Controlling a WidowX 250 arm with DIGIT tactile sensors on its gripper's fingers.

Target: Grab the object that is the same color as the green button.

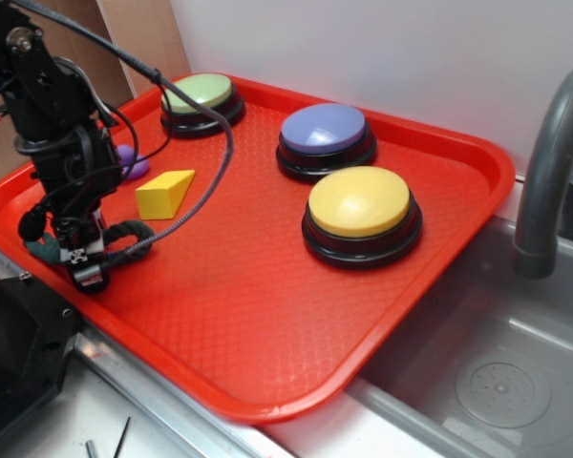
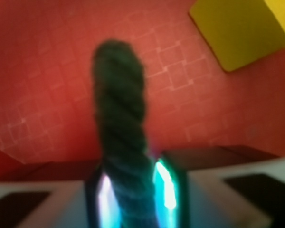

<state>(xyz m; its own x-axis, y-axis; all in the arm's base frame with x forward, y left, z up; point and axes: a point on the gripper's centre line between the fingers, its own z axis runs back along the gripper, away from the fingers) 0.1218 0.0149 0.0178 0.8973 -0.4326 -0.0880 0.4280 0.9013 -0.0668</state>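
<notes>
In the wrist view the two jaws stand close on either side of the dark green braided rope [image 2: 119, 128], their inner faces pressed against its strands, so the gripper [image 2: 135, 194] is clamped on the rope. The rope runs up and away from the fingers over the textured floor of the red tray [image 2: 47, 95], blurred but plainly twisted. The corner of the yellow wedge block [image 2: 240, 31] shows at the upper right of that view, apart from the rope.

From the exterior view the gripper [image 1: 84, 260] sits low at the tray's [image 1: 267, 315] left edge, pointing down toward the tray floor. The rope [image 1: 129, 234] lies across the fingers, one end curling out to the right, the other poking out to the left near the rim. Whether the rope is lifted clear of the tray cannot be told.

Above the gripper the black arm [image 1: 53, 105] rises nearly upright, with cables looping from its upper links; a thick grey cable [image 1: 205, 176] sweeps down across the tray to the gripper. The yellow wedge lies just right of the arm, and a small purple object [image 1: 129, 160] peeks out behind it. The green button [image 1: 201, 100] stands at the tray's far left corner, well apart from the rope. The purple-topped button [image 1: 325, 138] and yellow-topped button [image 1: 361, 215] sit toward the right side. A grey sink [image 1: 497, 372] and faucet [image 1: 554, 153] lie right of the tray.
</notes>
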